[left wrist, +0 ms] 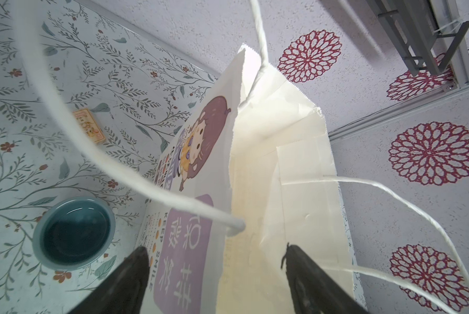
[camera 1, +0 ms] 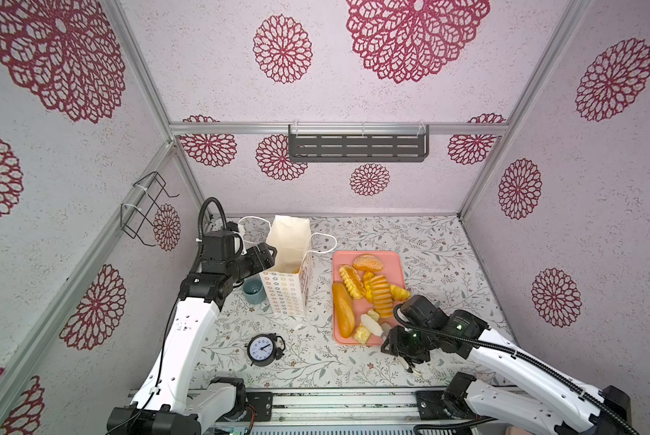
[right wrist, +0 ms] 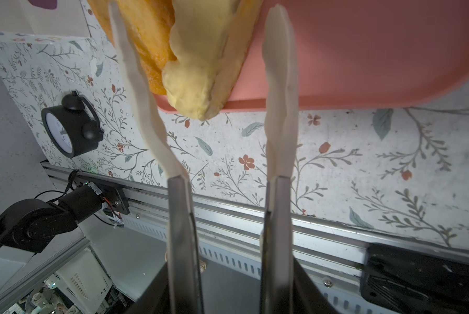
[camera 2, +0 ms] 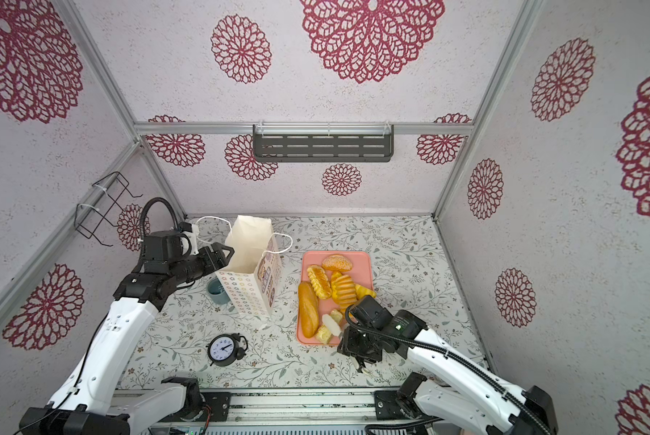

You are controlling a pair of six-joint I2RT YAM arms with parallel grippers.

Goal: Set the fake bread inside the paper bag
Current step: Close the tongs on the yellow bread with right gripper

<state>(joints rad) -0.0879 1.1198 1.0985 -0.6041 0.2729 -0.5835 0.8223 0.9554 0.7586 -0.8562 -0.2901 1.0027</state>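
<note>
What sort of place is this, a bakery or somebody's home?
Likely a robot test booth: wallpapered panels in a bare aluminium frame, two robot arms on a rail, and toy bread on a pink tray.

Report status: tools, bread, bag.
Left tool open, straddling rim of bag. Right tool shut on tongs, tips open around pale bread on tray. Bag upright. Cup beside bag, off tray-to-bag path.

Links: white shells on left arm (camera 1: 188,331) and right arm (camera 1: 523,376)
Joints: black housings
Cables: black ribbed hoses
Fingers (left wrist: 130,277): black, tapered, on left gripper (left wrist: 215,246)
</note>
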